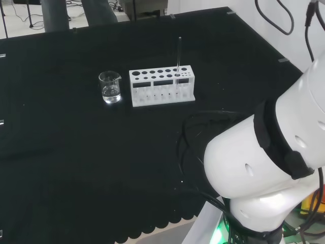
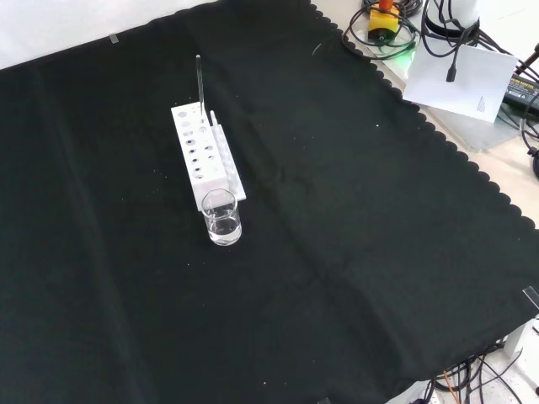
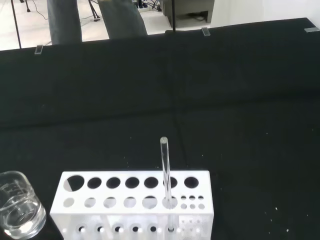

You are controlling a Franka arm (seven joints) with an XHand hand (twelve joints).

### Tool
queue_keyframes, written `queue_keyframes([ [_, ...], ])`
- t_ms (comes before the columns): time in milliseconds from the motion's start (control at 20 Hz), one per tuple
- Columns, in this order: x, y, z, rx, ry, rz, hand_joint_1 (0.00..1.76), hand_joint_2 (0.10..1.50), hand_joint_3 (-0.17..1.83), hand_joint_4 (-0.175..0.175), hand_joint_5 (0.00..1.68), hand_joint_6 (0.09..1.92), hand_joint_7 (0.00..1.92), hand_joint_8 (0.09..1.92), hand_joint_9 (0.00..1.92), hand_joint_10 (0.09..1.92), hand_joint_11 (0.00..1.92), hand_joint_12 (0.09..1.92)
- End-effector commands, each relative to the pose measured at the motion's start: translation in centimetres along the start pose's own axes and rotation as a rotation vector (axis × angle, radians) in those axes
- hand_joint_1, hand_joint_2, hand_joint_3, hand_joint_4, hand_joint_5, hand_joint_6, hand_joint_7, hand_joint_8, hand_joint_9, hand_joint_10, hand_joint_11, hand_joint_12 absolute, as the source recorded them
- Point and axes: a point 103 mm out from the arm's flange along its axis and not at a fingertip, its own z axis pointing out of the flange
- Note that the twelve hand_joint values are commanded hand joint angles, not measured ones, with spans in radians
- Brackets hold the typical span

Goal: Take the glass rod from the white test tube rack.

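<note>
Glass rod [image 3: 164, 170] stands upright in white rack [image 3: 135, 200] beside beaker [image 3: 17, 210]; hand's state apparently undeterminable.

One white test tube rack [image 1: 161, 86], one glass rod [image 1: 178, 58], one beaker [image 1: 110, 87], seemingly with clear liquid.

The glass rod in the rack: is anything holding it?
Nothing holds it. The glass rod stands upright alone in the white test tube rack.
</note>
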Motion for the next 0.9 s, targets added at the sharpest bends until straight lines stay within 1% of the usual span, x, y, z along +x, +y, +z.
queue_keyframes([
  [50,0.5,3.1,0.9,-0.015,-0.004,-0.02,0.73,0.84,0.59,-0.175,0.2,0.09,0.11,0.98,0.22,0.96,0.16,1.46],
  [250,0.9,4.6,2.4,0.006,0.013,-0.026,0.73,0.84,0.59,-0.175,0.2,0.09,0.12,0.98,0.24,0.96,0.18,1.46],
  [450,1.1,5.4,4.2,0.013,0.008,-0.034,0.72,0.84,0.59,-0.175,0.2,0.09,0.13,0.98,0.26,0.96,0.19,1.45],
  [500,1.1,5.6,4.6,0.012,-0.002,-0.031,0.72,0.84,0.59,-0.175,0.2,0.09,0.13,0.98,0.26,0.96,0.2,1.45],
  [600,1.1,5.8,5.5,0.004,-0.045,-0.024,0.72,0.84,0.59,-0.175,0.21,0.09,0.15,0.98,0.28,0.95,0.22,1.44],
  [700,0.8,5.9,6.2,0.012,-0.026,-0.022,0.72,0.84,0.59,-0.175,0.21,0.09,0.17,0.98,0.31,0.95,0.26,1.43],
  [900,0.8,6.1,8.1,0.021,-0.035,-0.018,0.72,0.84,0.59,-0.175,0.21,0.09,0.21,0.98,0.34,0.94,0.29,1.42],
])
